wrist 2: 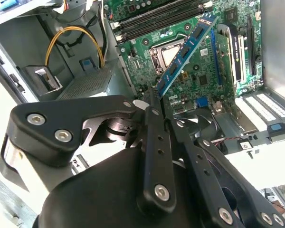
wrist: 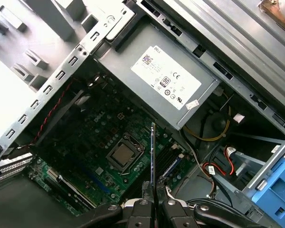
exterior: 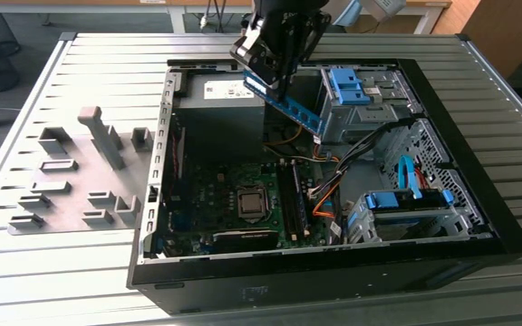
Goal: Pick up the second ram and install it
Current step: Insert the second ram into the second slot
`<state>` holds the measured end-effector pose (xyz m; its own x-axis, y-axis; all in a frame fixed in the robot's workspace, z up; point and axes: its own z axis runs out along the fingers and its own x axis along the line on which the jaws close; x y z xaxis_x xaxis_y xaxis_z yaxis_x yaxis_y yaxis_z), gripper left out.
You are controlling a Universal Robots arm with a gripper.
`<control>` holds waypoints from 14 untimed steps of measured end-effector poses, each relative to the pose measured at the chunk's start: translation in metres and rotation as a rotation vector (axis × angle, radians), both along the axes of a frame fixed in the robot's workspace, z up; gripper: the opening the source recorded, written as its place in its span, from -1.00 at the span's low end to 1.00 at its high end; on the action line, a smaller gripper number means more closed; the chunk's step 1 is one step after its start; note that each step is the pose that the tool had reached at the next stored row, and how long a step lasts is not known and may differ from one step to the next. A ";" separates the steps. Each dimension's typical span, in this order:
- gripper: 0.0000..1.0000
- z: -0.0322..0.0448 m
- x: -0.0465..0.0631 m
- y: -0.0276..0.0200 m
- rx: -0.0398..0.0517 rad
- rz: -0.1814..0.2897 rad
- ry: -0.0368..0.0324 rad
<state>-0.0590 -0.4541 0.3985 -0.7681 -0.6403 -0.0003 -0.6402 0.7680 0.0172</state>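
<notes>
On the exterior view's left, well apart from the claw, a grey fixture plate (exterior: 75, 176) with upright holders lies on the slatted table (exterior: 25, 272), presumably the rack that parts are drawn from; nearer the middle, the open computer case (exterior: 334, 261) lies on its side so that its motherboard (exterior: 229, 197) faces up toward the arm; above it hangs the claw (exterior: 274, 75), its fingers (wrist: 147, 197) pressed together partway along the second ram (exterior: 296, 109), the long blue stick reaching out on both sides of the claw, tilted and clear of the board; in the first wrist view the stick (wrist: 153, 152) is seen edge-on between the fingers, a grip by the flat faces that probably leaves the contact edge free for seating; in the second wrist view it (wrist 2: 186, 52) hangs over the processor socket (wrist 2: 168, 53), with the memory slots (wrist 2: 161, 16) just beyond its far tip, not yet entered; further to the exterior view's right, beside the claw, stands the drive cage with its light-blue latch (exterior: 347, 85), and cables (exterior: 329, 197) trail below.
</notes>
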 end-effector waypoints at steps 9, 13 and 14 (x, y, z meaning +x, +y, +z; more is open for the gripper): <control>-0.72 0.0000 0.000 0.0000 0.0001 -0.005 0.0000; -0.72 -0.0001 0.000 0.0000 0.0001 -0.009 0.0000; -0.72 -0.0001 0.000 0.0000 0.0001 -0.013 0.0000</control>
